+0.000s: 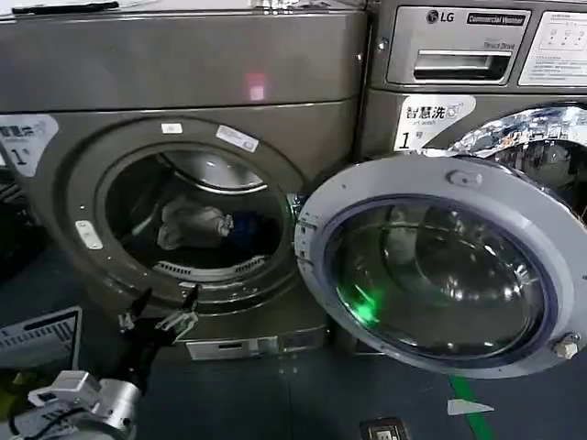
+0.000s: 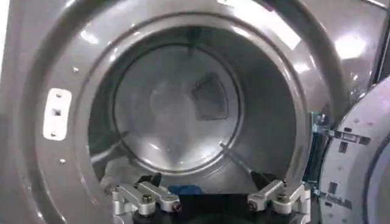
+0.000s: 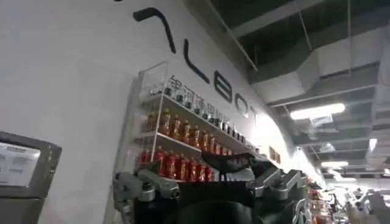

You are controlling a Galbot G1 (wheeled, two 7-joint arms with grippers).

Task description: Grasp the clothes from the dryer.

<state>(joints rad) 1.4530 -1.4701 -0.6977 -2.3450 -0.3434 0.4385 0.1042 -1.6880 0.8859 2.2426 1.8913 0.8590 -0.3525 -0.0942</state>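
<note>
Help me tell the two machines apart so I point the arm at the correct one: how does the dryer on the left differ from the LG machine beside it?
The dryer has a plain bronze-grey ring round its porthole; the LG machine has a shiny chrome one. The dryer's door is swung open, showing the clothes inside; the LG machine's porthole sits partly behind that door. The left gripper hangs before the dryer. Both carry a white label with "1".

I stand in a commercial laundry set in a showroom-like hall; my dryer [image 1: 183, 174] sits beside an LG commercial machine [image 1: 477, 82]; bottle-stocked shelves [image 3: 189, 146] line a lettered white wall [image 3: 73, 91]; ducts cross the open ceiling [image 3: 329, 67].
</note>
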